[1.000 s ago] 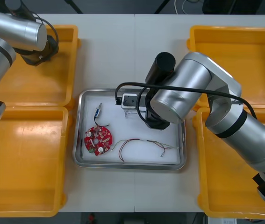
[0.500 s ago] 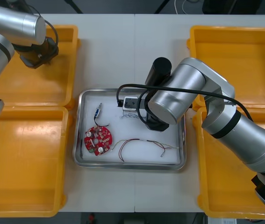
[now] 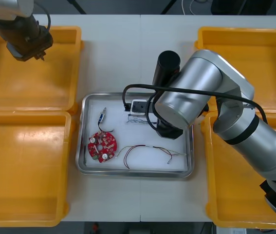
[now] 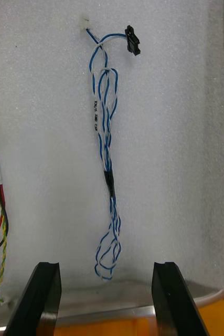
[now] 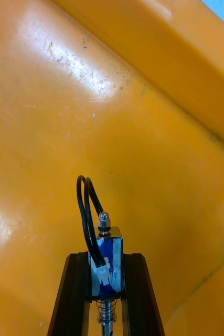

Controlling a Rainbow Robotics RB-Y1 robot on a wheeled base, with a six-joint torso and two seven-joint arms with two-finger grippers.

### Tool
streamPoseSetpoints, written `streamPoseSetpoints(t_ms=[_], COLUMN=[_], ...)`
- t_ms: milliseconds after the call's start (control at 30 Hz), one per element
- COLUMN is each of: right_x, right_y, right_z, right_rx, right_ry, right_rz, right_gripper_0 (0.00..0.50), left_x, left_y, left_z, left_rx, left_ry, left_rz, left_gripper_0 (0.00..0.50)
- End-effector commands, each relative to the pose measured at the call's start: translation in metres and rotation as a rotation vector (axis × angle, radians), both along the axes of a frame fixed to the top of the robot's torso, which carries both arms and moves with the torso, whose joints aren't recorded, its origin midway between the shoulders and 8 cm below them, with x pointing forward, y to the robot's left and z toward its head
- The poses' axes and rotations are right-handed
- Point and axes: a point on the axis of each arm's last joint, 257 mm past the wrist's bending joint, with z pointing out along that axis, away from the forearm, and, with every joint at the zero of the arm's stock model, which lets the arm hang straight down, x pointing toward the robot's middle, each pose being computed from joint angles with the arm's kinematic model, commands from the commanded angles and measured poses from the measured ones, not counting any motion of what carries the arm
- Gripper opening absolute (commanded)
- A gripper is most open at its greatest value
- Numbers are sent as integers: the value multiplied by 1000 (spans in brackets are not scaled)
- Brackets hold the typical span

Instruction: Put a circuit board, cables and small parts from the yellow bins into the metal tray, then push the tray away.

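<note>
Right wrist view showed the twisted blue and white cable (image 4: 107, 157) as a slim folded bundle, plugs at its far end, long axis running straight away from the right gripper (image 4: 105, 268), whose fingers (image 4: 46, 294) stood wide apart. It lay in the metal tray (image 3: 152, 165). The left gripper (image 5: 106, 260) pinched a small metal part (image 5: 109, 247) with a looped black cable (image 5: 85, 210) over a yellow bin (image 3: 40, 87).

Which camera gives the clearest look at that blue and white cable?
The right wrist view: the blue and white cable lies full length on the tray's white floor, beyond the open right gripper. The front view catches just a short stretch beside the right arm. The left wrist view faces a yellow bin.
</note>
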Motion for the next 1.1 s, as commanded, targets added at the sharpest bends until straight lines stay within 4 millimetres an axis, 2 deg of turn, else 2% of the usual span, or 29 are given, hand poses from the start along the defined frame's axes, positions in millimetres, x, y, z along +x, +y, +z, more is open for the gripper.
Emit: streamPoseSetpoints(t_ms=[33, 233, 400, 533, 700, 933, 1100], right_x=[-7, -9, -14, -21, -26, -28, -32], right_y=[9, -1, -8, -34, -70, -107, -128], right_z=[42, 77, 94, 96, 89, 94, 100], right_rx=[103, 245, 374, 462, 510, 590, 645], right_ry=[-42, -105, -141, -157, -157, -176, -181], right_rz=[-44, -150, -266, -403, -555, -714, -787], right_gripper_0=[500, 500, 500, 500, 500, 500, 500], left_x=[-4, -35, -55, -72, -97, -126, -150], left_y=[1, -19, -45, -69, -98, -140, -172], left_z=[48, 48, 49, 50, 41, 30, 13], left_rx=[40, 75, 67, 86, 98, 136, 131], left_ry=[-45, -9, 9, 24, 54, 63, 105], left_rz=[-88, -175, -247, -317, -419, -559, -663], left_gripper_0=[0, 0, 0, 0, 0, 0, 0])
